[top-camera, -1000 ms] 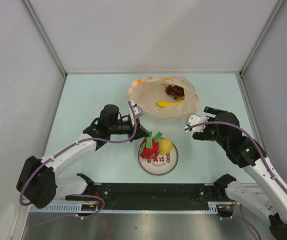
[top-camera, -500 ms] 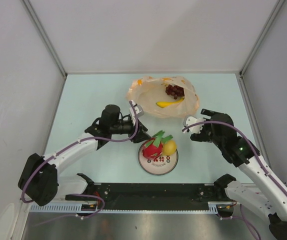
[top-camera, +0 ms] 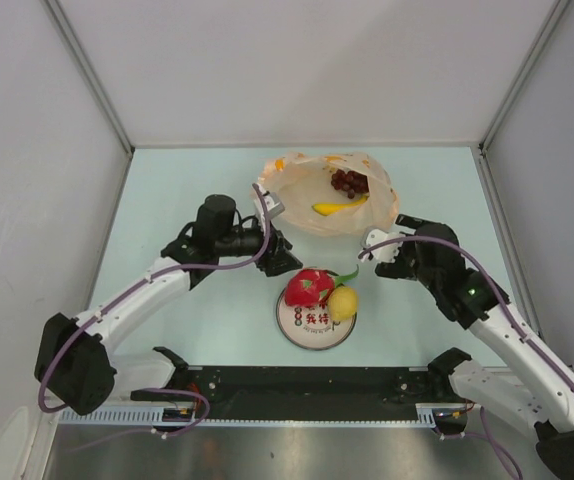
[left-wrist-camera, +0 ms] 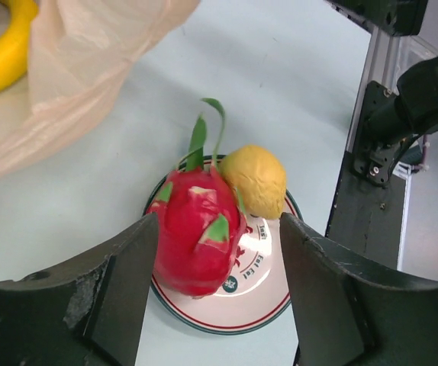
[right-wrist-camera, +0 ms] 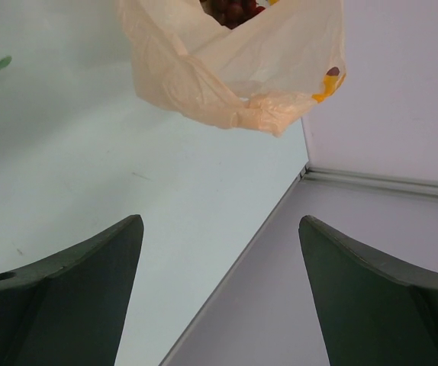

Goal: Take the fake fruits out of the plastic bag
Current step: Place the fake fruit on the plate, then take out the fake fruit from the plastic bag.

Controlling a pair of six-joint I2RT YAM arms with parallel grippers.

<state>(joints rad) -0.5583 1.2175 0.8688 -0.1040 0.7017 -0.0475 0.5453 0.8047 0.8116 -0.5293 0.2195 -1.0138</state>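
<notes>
Pale bench (top-camera: 187, 190): left gripper (top-camera: 287, 260), open and empty, hovers just beside dragon fruit (top-camera: 308, 287) touching lemon (top-camera: 343, 303) on plate (top-camera: 315, 346) and could nudge it off; right gripper (top-camera: 375, 248), open, empty, faces plastic bag (top-camera: 287, 190) holding banana (top-camera: 337, 207), grape bunch (top-camera: 350, 181).

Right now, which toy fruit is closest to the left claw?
The red dragon fruit on the plate, just beyond the open left gripper. The lemon sits beside it, farther off; banana and grapes lie in the bag.
</notes>
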